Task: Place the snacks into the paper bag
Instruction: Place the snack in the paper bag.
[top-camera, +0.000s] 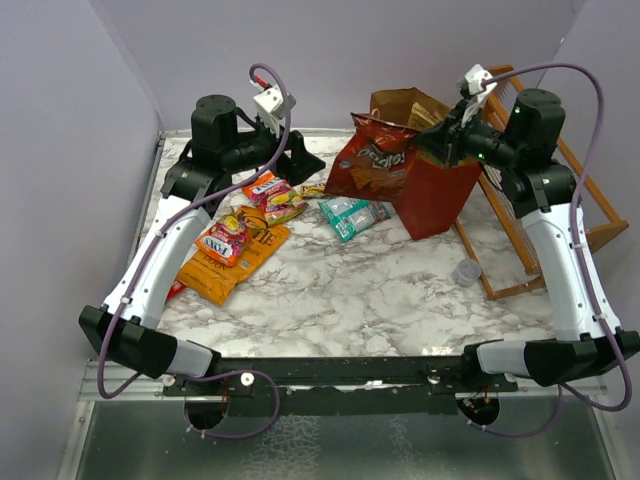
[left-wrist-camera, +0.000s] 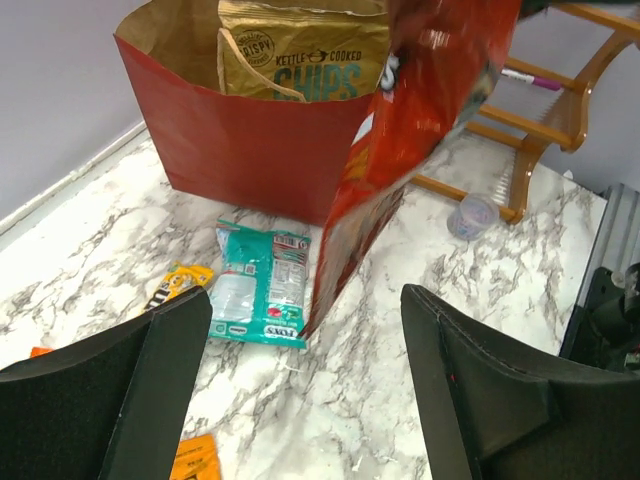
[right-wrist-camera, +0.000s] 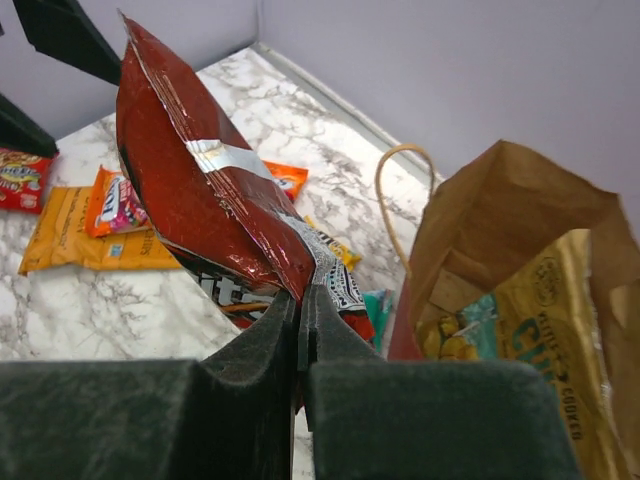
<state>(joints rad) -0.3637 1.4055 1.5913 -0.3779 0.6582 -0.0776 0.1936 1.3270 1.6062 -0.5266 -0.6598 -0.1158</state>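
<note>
My right gripper (top-camera: 436, 140) (right-wrist-camera: 302, 300) is shut on an edge of the dark red Doritos bag (top-camera: 372, 158) (right-wrist-camera: 190, 180) and holds it in the air just left of the red paper bag (top-camera: 440, 195) (right-wrist-camera: 500, 210). The paper bag stands upright and open, with the tan-and-teal chip bag (left-wrist-camera: 305, 50) (right-wrist-camera: 540, 320) inside it. My left gripper (top-camera: 308, 163) (left-wrist-camera: 305, 390) is open and empty above the table, facing the paper bag (left-wrist-camera: 250, 140) and the hanging Doritos bag (left-wrist-camera: 420, 120). Teal pouches (top-camera: 352, 215) (left-wrist-camera: 262, 285) lie between the two.
Orange and pink packets (top-camera: 235, 255) (right-wrist-camera: 90, 235) lie at the left of the marble table, and a yellow packet (left-wrist-camera: 175, 283) lies near the teal pouches. A clear plastic cup (top-camera: 467, 271) (left-wrist-camera: 472, 215) and the orange wooden rack (top-camera: 560, 220) (left-wrist-camera: 545, 110) stand right of the bag.
</note>
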